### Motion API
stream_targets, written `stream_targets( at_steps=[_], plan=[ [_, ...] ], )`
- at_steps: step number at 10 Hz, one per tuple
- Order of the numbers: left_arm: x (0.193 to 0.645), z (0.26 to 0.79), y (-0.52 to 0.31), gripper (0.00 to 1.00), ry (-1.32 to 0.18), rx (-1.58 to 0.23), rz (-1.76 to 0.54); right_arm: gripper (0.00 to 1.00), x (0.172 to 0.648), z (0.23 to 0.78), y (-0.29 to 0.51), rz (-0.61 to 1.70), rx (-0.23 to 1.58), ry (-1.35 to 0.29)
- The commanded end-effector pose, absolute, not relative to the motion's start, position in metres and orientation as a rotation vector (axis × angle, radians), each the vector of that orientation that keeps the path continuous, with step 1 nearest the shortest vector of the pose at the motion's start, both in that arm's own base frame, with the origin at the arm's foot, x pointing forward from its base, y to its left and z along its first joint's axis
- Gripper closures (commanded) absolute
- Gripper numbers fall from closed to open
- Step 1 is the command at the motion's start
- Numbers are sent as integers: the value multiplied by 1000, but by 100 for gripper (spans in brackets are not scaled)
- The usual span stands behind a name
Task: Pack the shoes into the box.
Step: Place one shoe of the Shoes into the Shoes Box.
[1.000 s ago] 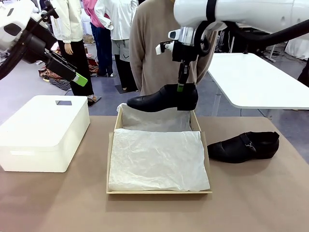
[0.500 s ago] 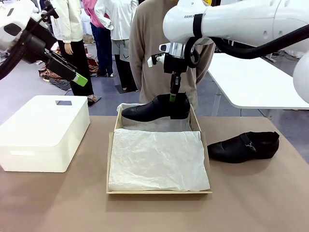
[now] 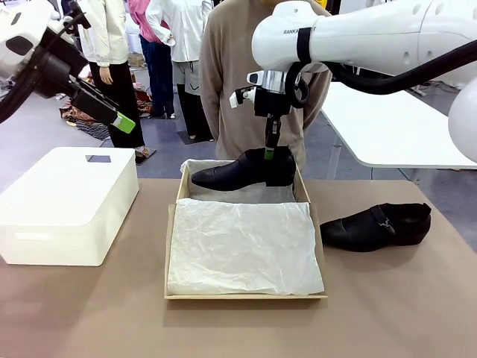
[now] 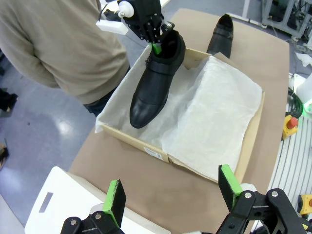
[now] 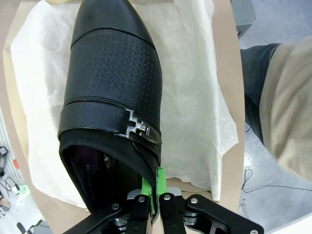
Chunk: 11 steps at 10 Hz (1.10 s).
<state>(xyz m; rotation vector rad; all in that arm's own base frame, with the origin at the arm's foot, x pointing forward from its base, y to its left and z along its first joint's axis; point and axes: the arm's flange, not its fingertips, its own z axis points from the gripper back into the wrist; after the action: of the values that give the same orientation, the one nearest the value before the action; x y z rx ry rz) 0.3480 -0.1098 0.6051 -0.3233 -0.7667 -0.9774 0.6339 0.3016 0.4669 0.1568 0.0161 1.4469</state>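
Progress: neither shoe packed yet; first shoe hangs over the far end of the box, just above the tissue, toe pointing left.
Right claw: clamped on that shoe's heel rim.
Left claw: apart, empty, raised far left.
Left to do: lower, release, then fetch second shoe, lying on the surface right of the box.
Room: white box left; person at far side; white table beyond.

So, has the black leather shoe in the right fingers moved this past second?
Yes: the black leather shoe is lower and slightly left, nearer the rim of the tan cardboard box.
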Motion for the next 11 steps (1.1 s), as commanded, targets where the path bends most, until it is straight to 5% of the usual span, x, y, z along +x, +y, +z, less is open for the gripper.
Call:
stream_targets(
  at_steps=[1, 11],
  plan=[
    [348, 605, -109, 0, -770, -341, -983, 100, 633, 469, 303, 1450, 156, 7],
    [348, 605, -109, 0, -770, -341, -983, 100, 639, 423, 313, 1474, 166, 0]
  ],
)
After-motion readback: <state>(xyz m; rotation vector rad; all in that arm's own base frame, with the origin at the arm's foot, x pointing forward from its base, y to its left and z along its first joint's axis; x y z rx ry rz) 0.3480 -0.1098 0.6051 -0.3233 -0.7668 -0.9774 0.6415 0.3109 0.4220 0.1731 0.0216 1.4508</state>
